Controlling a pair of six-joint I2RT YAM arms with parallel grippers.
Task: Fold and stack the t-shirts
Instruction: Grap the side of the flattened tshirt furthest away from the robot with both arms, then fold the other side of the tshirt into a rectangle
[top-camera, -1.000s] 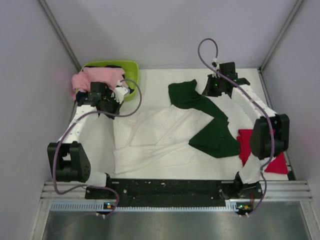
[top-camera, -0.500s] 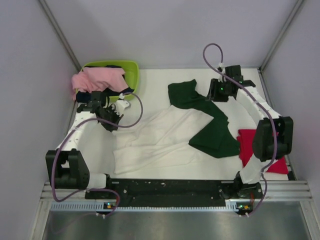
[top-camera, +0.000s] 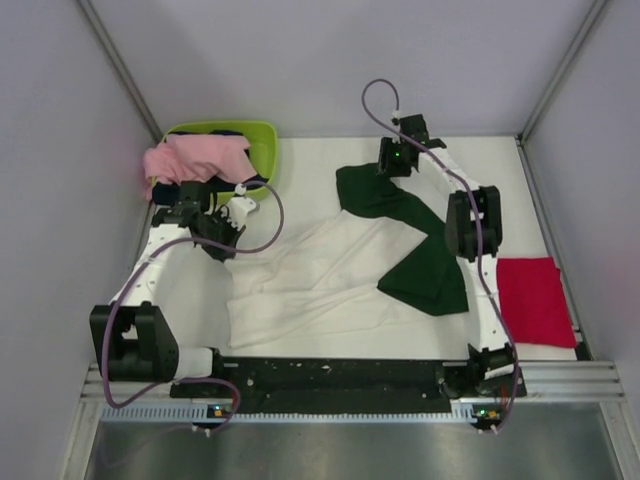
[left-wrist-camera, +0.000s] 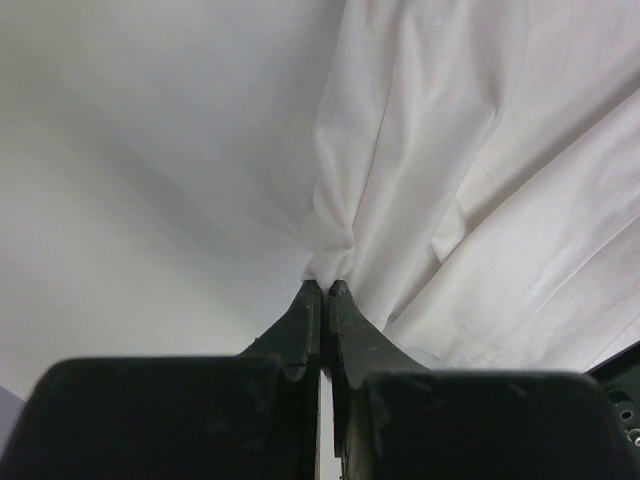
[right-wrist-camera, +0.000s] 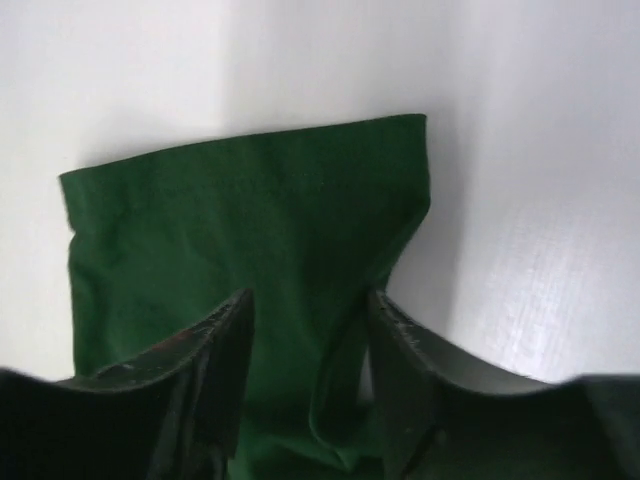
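Nearest, along the near edge of the counter (top-camera: 310, 160), sat the black base rail (top-camera: 340, 375) that carried both arms. Just beyond it, in the near right corner, the red t-shirt (top-camera: 535, 300) lay flat and squared, apart from everything else. The white t-shirt (top-camera: 310, 280) sprawled rumpled across the middle of the counter. One dark green sleeve (top-camera: 430, 270) was bunched on its right side, between the white body and the red t-shirt.

The left arm (top-camera: 160, 255) ran up along the left edge. The left jaws were pressed together on a small gathered fold at the left border of the white t-shirt (left-wrist-camera: 480, 180); the left wrist view showed creases fanning out from that pinch.

The right arm (top-camera: 470, 225) reached from the near right toward the far edge, passing between the two t-shirts. Its black elbow hid part of the cloth where the near sleeve ran back toward the far one. The right jaws were partly open above the end of the far green sleeve (right-wrist-camera: 250, 230), which lay flat on the counter. Whether the tips touched the cloth could not be told.

Farthest, in the far left corner, stood a lime-green basket (top-camera: 265, 135). A pink cloth (top-camera: 195, 158) was draped over its left rim, close behind the left wrist.
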